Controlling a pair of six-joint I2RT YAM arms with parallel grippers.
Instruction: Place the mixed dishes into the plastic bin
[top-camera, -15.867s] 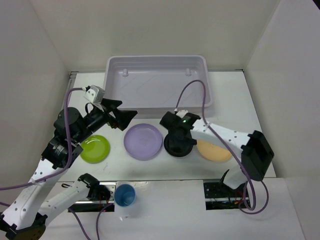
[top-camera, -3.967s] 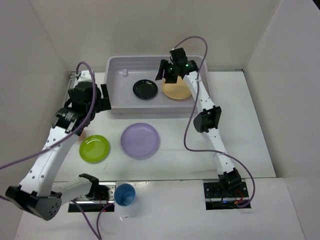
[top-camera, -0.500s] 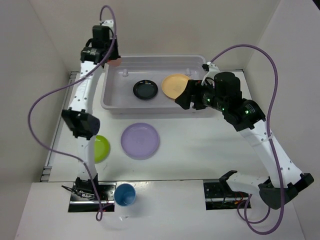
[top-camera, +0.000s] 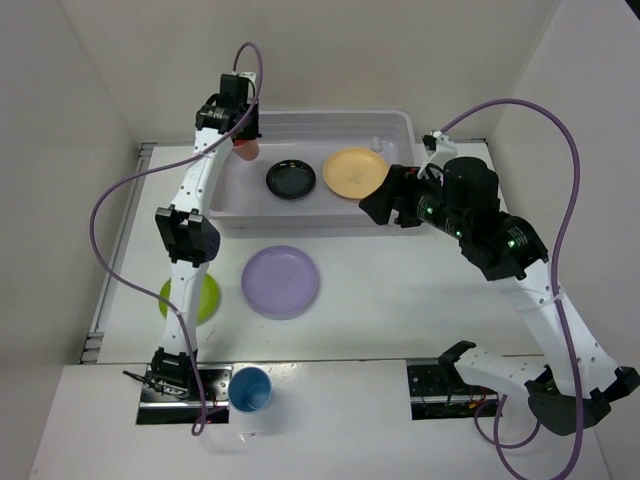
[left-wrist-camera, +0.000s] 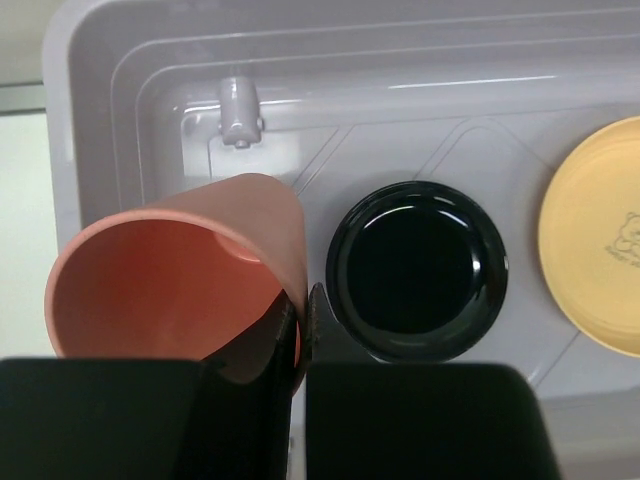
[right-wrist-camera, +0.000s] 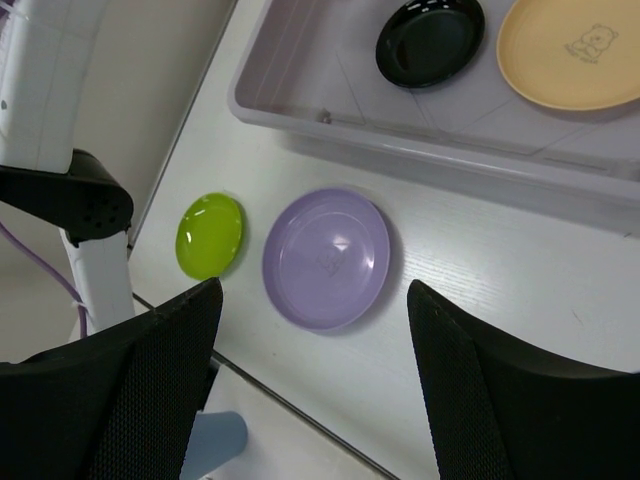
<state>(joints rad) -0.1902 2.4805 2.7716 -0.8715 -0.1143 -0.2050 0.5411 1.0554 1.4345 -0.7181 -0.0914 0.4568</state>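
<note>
- Left claw (left-wrist-camera: 303, 320): clamped on wall of salmon-pink plastic cup (left-wrist-camera: 180, 265), over far-left corner of pale grey plastic bin (left-wrist-camera: 100, 110), for release.
- Right claw (right-wrist-camera: 315, 395): spread wide, empty.

My left arm (top-camera: 197, 185) and right arm (top-camera: 548, 305) are white tubular links joined by chunky black joint housings (top-camera: 185, 237). A purple cable (top-camera: 95, 218) loops loosely off each. My right fingers (right-wrist-camera: 120, 390) are broad and black with a fine mesh texture. My left fingers (left-wrist-camera: 420, 420) are plain matte black. Small green lights (top-camera: 425, 208) glow near my right wrist.
</note>
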